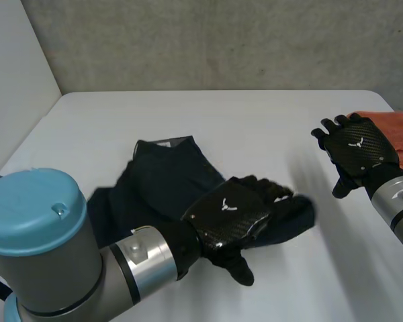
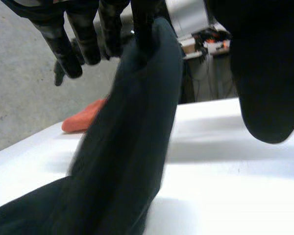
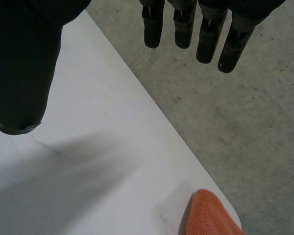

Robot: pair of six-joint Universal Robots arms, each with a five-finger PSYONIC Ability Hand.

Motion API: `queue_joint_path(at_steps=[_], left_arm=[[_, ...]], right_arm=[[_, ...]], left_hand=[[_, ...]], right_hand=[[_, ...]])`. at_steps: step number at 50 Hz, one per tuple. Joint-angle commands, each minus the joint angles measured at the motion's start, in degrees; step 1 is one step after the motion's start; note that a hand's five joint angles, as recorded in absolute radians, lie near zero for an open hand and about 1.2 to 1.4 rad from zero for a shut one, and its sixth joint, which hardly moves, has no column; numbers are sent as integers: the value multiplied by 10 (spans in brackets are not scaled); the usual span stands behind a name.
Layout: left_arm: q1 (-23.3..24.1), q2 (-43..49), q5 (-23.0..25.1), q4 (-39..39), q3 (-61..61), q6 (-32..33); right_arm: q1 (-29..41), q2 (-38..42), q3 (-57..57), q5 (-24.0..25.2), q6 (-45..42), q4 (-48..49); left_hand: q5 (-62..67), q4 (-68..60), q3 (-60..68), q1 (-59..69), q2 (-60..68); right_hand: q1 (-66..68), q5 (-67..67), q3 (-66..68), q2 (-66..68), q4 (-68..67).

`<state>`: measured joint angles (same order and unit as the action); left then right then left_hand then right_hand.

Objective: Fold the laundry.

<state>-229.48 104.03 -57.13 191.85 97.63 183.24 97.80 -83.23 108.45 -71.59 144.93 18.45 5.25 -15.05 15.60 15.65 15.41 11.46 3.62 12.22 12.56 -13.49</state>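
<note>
Head view: dark garment (image 1: pixel 161 181) at middle of table (image 1: pixel 255 121), one part hidden under left hand (image 1: pixel 228 213). Right hand (image 1: pixel 357 149) near right edge, white emblem on its back. Orange cloth (image 1: pixel 397 131) cut off at far right corner.
Left wrist view: left fingers (image 2: pixel 143 22) pinching the garment's lifted edge.
Right wrist view: right fingers (image 3: pixel 185 29) straight, slightly spread, holding nothing.

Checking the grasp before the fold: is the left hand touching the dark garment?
Touching. The left wrist view shows the dark garment hanging from the left hand, its fold pinched in the fingers.
</note>
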Motion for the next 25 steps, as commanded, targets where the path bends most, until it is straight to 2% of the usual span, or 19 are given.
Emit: queue_joint_path(at_steps=[1,8,12,19,21,25], left_arm=[[-118,-15,-33,-9,-46,-30],[-225,-35,-120,-7,-51,-25],[-270,-30,-152,-22,-59,-1],[-282,-2,-160,-80,-58,65],[-284,22,-171,-109,-60,90],[-292,38,-203,-153,-56,94]], right_arm=[[5,4,-23,8,0,-14],[15,8,-75,8,10,-113],[72,26,-113,10,18,-165],[152,91,-197,0,50,-213],[166,111,-219,-1,59,-220],[234,183,-312,-7,89,-228]], left_hand=[[-52,50,-56,-56,-54],[-28,27,-32,-33,-30],[-27,25,-30,-31,-28],[-15,13,-19,-19,-17],[8,-10,5,4,7],[42,-44,39,38,41]], right_hand=[[-15,-36,-22,-26,35],[-15,-36,-22,-26,35],[-15,-36,-22,-26,35],[-15,-36,-22,-26,35],[-15,-36,-22,-26,35],[-15,-36,-22,-26,35]])
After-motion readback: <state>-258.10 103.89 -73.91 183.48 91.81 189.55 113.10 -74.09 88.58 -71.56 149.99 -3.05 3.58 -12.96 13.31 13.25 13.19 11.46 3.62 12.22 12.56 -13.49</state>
